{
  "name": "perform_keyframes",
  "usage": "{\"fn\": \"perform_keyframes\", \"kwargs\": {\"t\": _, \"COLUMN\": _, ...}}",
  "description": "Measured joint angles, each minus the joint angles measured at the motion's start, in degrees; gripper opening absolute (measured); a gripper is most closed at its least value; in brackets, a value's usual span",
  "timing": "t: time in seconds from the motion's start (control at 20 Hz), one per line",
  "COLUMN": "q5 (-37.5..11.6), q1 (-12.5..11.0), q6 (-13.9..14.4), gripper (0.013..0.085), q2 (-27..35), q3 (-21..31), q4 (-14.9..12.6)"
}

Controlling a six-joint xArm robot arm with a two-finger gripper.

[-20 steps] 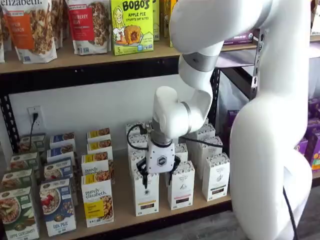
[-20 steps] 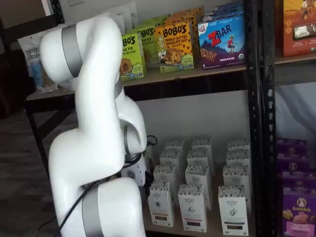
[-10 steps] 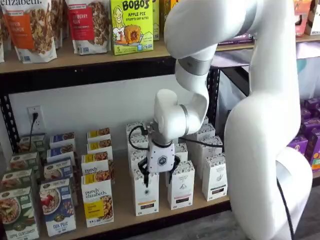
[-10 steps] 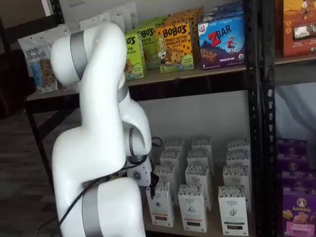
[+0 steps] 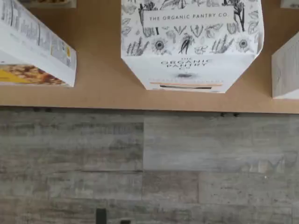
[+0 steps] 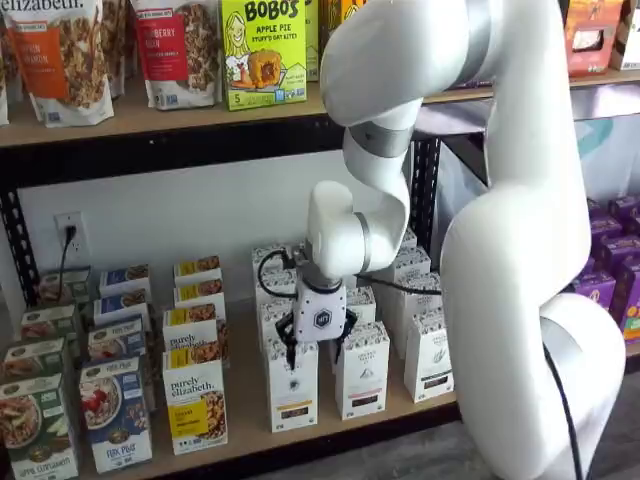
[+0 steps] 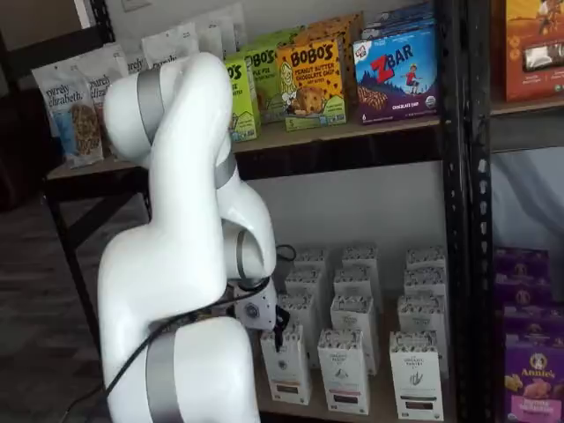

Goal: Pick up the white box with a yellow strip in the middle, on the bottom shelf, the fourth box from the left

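The white box (image 6: 293,396) stands at the front of the bottom shelf (image 6: 240,420), leftmost of the white cartons, with a yellow strip low on its front. In the wrist view the same white box (image 5: 189,42) shows its patterned top and an orange strip, standing at the edge of the bottom shelf (image 5: 103,88). My gripper (image 6: 317,352) hangs just above and in front of the box's top, open, its two black fingers spread to either side and holding nothing. In a shelf view the gripper (image 7: 278,328) is partly hidden by the arm, close to the white box (image 7: 287,368).
A like carton with a pinkish strip (image 6: 362,385) and one with a dark strip (image 6: 430,362) stand to the right, with more white cartons behind. Granola boxes (image 6: 194,405) stand to the left. The upper shelf (image 6: 150,115) holds snack bags and boxes. Grey plank floor (image 5: 149,163) lies below.
The arm's upper links have swung left and the gripper has edged closer to the white cartons. The fingers have stayed spread.
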Motion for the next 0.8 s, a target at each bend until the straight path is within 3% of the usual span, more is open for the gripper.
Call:
{"fn": "perform_keyframes", "kwargs": {"t": 0.15, "q5": 0.53, "q1": -0.73, "q6": 0.48, "gripper": 0.085, "q2": 2.44, "q3": -2.66, "q4": -1.22}}
{"fn": "perform_keyframes", "kwargs": {"t": 0.55, "q5": 8.23, "q1": -2.31, "q6": -0.97, "gripper": 0.085, "q2": 8.86, "q3": -12.15, "q4": -0.6}}
{"fn": "perform_keyframes", "kwargs": {"t": 0.8, "q5": 9.72, "q1": -2.58, "q6": -0.41, "gripper": 0.085, "q2": 12.41, "q3": -16.35, "q4": -1.38}}
